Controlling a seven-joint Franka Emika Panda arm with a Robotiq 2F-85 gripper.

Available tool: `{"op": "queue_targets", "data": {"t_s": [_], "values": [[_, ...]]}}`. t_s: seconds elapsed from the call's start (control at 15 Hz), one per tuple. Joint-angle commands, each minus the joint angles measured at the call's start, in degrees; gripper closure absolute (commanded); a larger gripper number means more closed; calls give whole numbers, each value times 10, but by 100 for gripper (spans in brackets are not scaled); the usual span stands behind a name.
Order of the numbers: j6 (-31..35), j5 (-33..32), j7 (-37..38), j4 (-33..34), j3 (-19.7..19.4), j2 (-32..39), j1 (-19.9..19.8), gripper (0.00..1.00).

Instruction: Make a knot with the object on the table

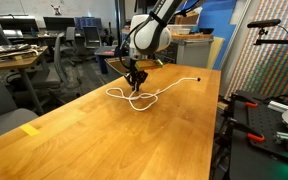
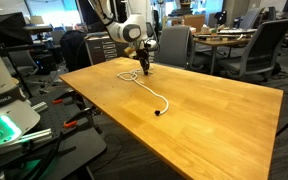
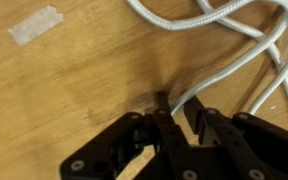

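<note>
Bottom centre of the wrist view: my gripper (image 3: pixel 179 118), jaws nearly together about the cord (image 3: pixel 246 58); whether they pinch it I cannot tell. Loops lie upper right on the table (image 1: pixel 84 130). I should seat the grip, then lift the cord across a loop. Tape (image 3: pixel 34 25), upper left, and chairs (image 2: pixel 174 45) behind obstruct nothing.

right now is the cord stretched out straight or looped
Looped: the cord lies in overlapping loops on the table, one end trailing away.
</note>
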Motion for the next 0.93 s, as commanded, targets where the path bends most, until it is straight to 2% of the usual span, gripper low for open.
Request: {"op": "queue_targets", "data": {"t_s": [0.0,0.13,0.2,0.4,0.6,0.87], "values": [[5,3,1,-29,-12,-49,2,96],[16,-4,-7,-56,-17,-95,2,96],[22,-7,-11,-67,-18,-119,1,93],[88,-16,0,-98,-34,-189,4,91],[138,-3,11,-122,-39,-262,-4,93],[160,26,39,-145,-50,-362,-14,94]]}}
